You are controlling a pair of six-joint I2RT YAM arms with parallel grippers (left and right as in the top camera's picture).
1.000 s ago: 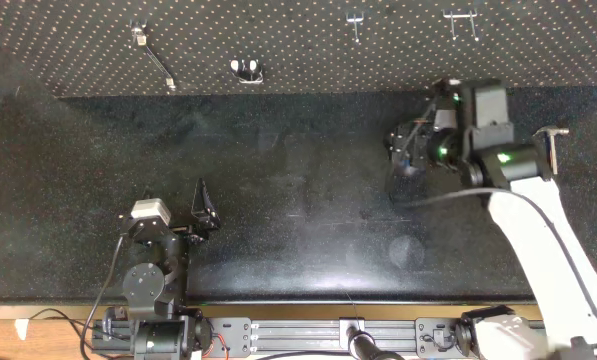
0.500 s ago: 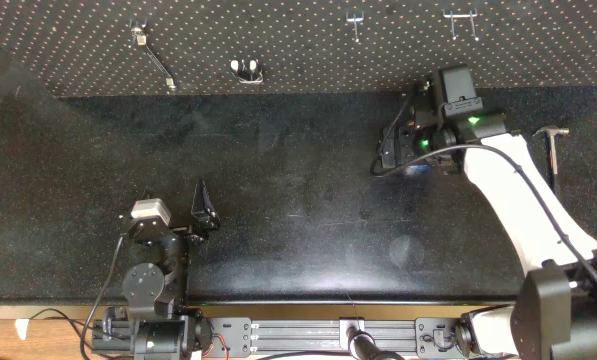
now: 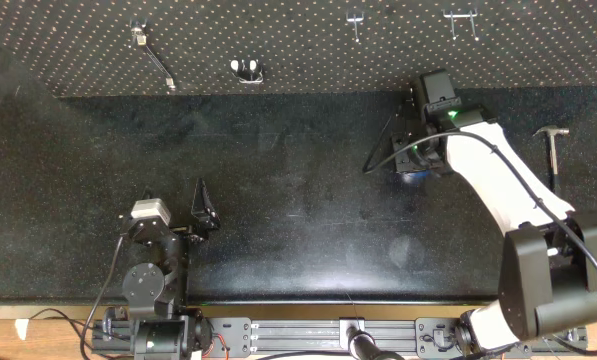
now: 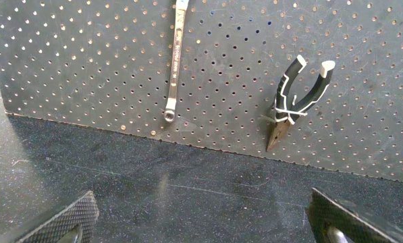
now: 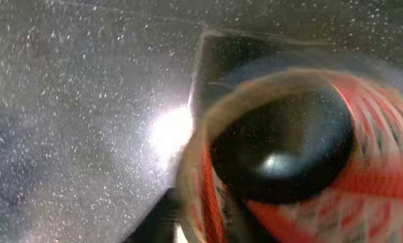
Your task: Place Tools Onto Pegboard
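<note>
The pegboard [image 3: 298, 40] stands along the table's far edge. A wrench [image 3: 154, 56] [image 4: 175, 62] and pliers [image 3: 246, 70] [image 4: 297, 100] hang on its left half. A hammer [image 3: 552, 148] lies on the black table at the far right. My right gripper [image 3: 411, 160] is low over the table right of centre, just in front of the pegboard. Its wrist view shows, very close and blurred, a round tool [image 5: 282, 145] with a black middle and a red-striped body; a bluish bit of it [image 3: 410, 176] peeks out under the gripper. My left gripper [image 3: 204, 208] [image 4: 208, 226] is open and holds nothing, near the left arm's base.
Two bare metal hooks [image 3: 355, 20] [image 3: 461, 20] stick out of the pegboard's right half. The black table [image 3: 298, 200] between the two arms is open ground. The right arm's cable [image 3: 382, 150] loops left of its gripper.
The right arm's wrist has swung up toward the pegboard and slightly left, while its gripper stays over about the same spot. The left arm has not moved.
</note>
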